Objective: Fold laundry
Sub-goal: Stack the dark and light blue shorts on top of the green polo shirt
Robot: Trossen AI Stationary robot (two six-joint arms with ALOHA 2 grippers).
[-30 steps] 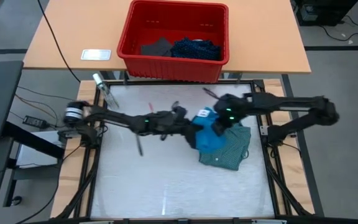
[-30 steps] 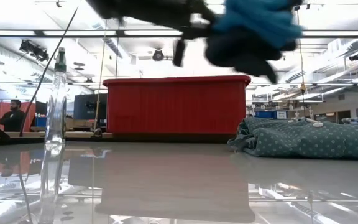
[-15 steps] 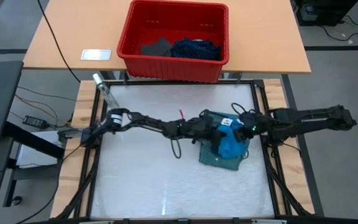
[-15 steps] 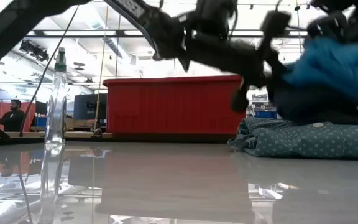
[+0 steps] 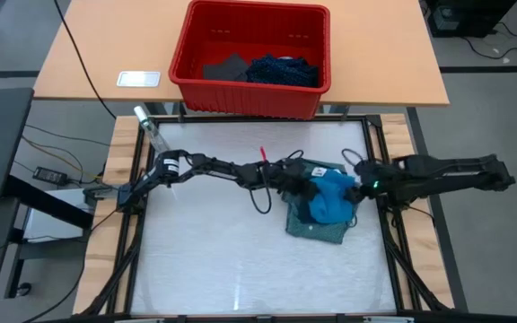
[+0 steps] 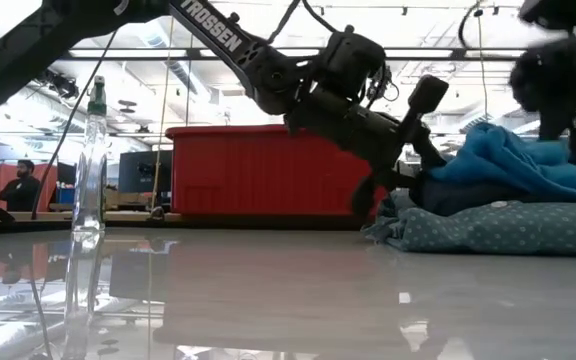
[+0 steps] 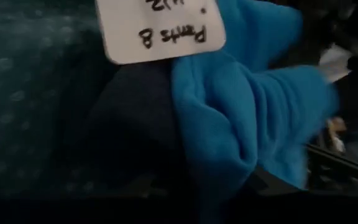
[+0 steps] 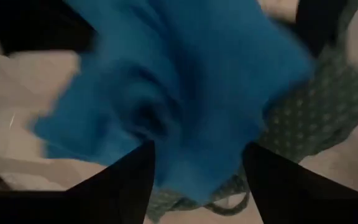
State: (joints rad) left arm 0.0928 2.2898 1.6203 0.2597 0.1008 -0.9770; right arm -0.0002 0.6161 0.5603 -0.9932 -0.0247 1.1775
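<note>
- Bright blue garment (image 5: 333, 197): crumpled in a soft heap, dark lining showing, white handwritten tag (image 7: 160, 28) attached. It lies on top of the grey-green dotted shirt (image 5: 317, 226), right of the table's middle.
- Left gripper (image 5: 302, 188): at the heap's left edge, against the blue cloth; its fingers are slightly open; I cannot tell whether they are moving.
- Right gripper (image 5: 359, 186): at the heap's right edge, fingers (image 8: 132, 180) spread, released, the blue cloth between them.
- Red bin (image 5: 251, 88): behind the table, holding dark garments (image 5: 263, 68).

Both arms reach inward, left hand (image 5: 305, 186) facing the spread-fingered right hand (image 5: 359, 186).
</note>
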